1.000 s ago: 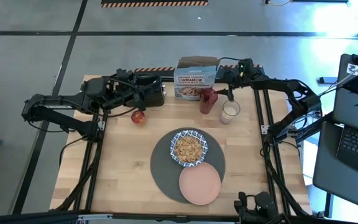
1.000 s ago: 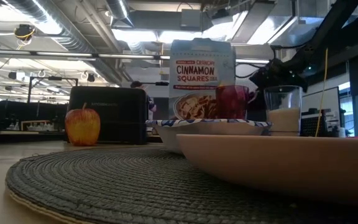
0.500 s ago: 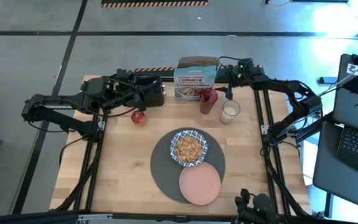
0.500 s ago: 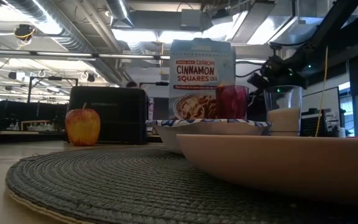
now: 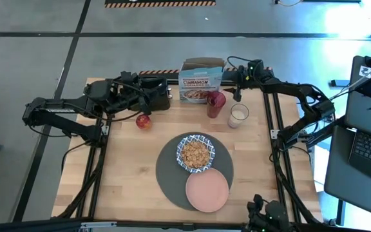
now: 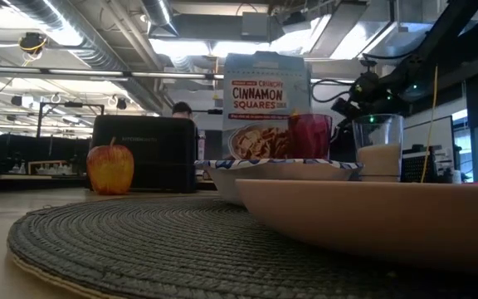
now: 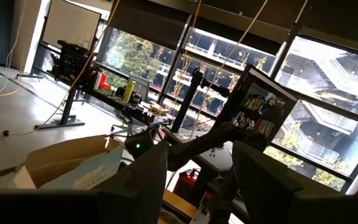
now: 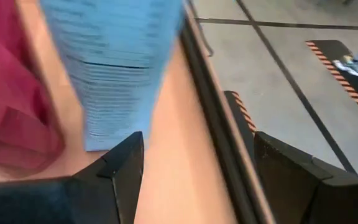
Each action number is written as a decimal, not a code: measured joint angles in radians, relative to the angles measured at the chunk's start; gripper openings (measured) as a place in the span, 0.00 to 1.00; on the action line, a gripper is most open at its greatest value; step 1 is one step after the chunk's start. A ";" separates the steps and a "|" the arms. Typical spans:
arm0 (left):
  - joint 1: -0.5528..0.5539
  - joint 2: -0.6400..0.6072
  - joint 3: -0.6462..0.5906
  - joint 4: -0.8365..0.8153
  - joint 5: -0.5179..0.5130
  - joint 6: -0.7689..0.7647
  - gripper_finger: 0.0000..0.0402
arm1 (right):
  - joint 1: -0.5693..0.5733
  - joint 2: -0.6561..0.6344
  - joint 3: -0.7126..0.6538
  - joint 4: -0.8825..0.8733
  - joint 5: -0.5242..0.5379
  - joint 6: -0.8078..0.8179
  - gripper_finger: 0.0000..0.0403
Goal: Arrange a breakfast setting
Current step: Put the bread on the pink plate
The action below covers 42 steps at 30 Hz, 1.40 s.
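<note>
Now, right gripper (image 5: 235,80) beside the cereal box (image 5: 199,81), jaws apart, grasping nothing; left gripper (image 5: 148,102) beyond the box's other side near the apple (image 5: 143,120), jaws parted and empty; nearer than the box, red tumbler (image 5: 215,104) and milk glass (image 5: 237,115) side by side; nearer still on the desk (image 5: 127,167), mat (image 5: 167,169) carrying bowl (image 5: 195,153) and pink plate (image 5: 207,191).

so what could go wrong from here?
The right gripper is at the table's far edge beside the cereal box, with the red tumbler and milk glass close by. A swing of that arm could tip the box or knock over either glass, spilling milk.
</note>
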 joint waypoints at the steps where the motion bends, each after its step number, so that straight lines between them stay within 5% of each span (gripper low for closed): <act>1: 0.000 0.000 0.000 0.000 0.000 0.000 0.43 | -0.008 -0.010 0.000 -0.003 0.000 0.000 0.62; 15: 0.000 0.000 0.000 -0.151 -0.008 0.026 0.43 | -0.085 -0.334 0.207 -0.383 -0.010 -0.061 0.62; 24: 0.000 0.000 0.000 -0.281 -0.139 0.026 0.43 | -0.052 -0.540 0.309 -0.533 -0.372 0.074 0.62; 27: 0.009 0.000 0.000 -0.306 -0.165 0.026 0.43 | 0.013 -0.604 0.309 -0.576 -0.394 0.130 0.62; 31: 0.041 0.000 0.000 -0.350 -0.162 0.026 0.43 | 0.150 -0.673 0.309 -0.639 -0.279 0.185 0.62; 37: 0.096 0.000 0.000 -0.397 -0.154 0.053 0.43 | 0.419 -0.698 0.304 -0.653 0.037 0.324 0.62; 42: 0.160 -0.004 0.000 -0.469 0.022 0.078 0.43 | 0.605 -0.671 0.304 -0.644 0.282 0.400 0.62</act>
